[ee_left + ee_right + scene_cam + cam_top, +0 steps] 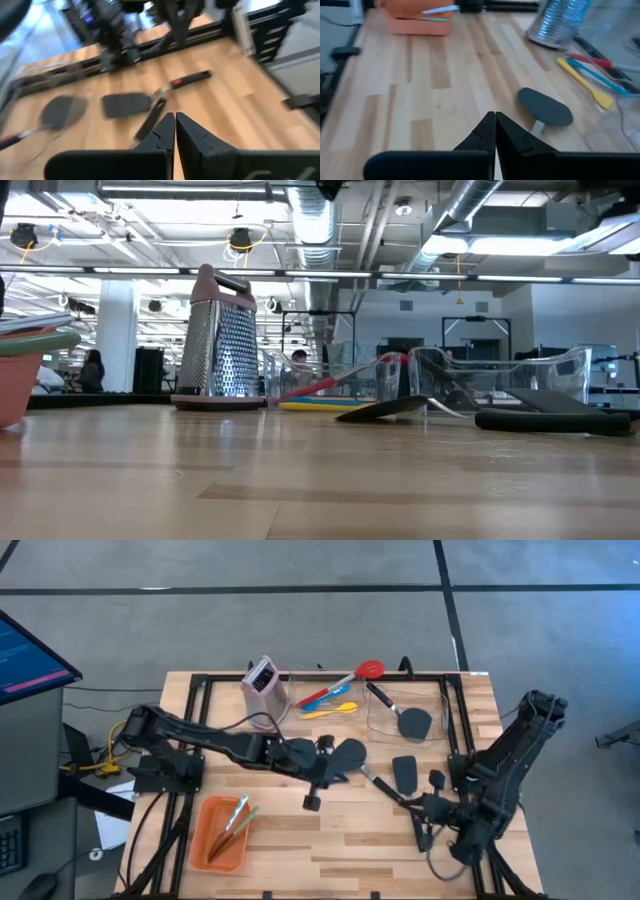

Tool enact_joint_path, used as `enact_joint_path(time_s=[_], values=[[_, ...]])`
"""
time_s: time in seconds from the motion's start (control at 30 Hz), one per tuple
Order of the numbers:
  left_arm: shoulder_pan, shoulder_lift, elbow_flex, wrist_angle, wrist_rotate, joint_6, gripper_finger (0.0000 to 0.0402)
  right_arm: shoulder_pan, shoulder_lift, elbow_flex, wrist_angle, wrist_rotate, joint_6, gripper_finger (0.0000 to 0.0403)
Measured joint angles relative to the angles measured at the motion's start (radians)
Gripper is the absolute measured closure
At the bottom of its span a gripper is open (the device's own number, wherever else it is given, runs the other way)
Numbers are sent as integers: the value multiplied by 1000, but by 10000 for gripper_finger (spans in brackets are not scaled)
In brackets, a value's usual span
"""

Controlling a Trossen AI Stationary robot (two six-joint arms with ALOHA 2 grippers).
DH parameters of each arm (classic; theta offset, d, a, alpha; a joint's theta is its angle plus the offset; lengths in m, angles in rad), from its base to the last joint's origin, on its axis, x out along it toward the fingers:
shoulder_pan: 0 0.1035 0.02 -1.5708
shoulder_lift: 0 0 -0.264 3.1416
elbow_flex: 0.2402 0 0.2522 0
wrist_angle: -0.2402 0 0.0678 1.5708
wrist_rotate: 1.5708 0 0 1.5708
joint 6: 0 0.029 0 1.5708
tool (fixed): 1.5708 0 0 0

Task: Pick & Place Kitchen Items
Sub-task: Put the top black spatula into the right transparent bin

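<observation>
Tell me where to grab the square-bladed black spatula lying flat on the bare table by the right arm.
Grip the square-bladed black spatula by its handle, coming straight down with the jaws set across the handle's narrow width. It lies flat on the table, and its blade looks too broad and thin to pinch.

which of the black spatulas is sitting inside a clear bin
The black spatula in the clear bin at the table's far side. The round-headed spatula and the square-headed spatula both lie on the bare wooden table.

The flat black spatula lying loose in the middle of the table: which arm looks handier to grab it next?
Probably the right. The flat black spatula lies just beside the right gripper, whose fingers are shut. The left gripper, also shut, sits farther away, by the round black spatula.
</observation>
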Motion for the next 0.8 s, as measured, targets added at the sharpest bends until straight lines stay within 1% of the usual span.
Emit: enact_joint_path(time_s=[0.1,0.17,0.23,0.43,0.63,0.8], values=[[0,-46,-1,-90,-88,-4,400,-76,0,0,9,-41,0,403],[2,-95,-40,-92,-105,-5,400,-131,0,0,19,-90,-1,403],[2,-160,-111,-82,-105,-11,400,-180,0,0,21,-138,-11,403],[0,-418,-406,48,-87,-42,400,-291,0,0,26,-181,-87,403],[-4,-707,-717,220,-57,-86,400,-461,0,-1,41,-338,-93,403],[-28,-930,-918,299,-34,-145,400,-613,1,-1,86,-482,-222,403]])
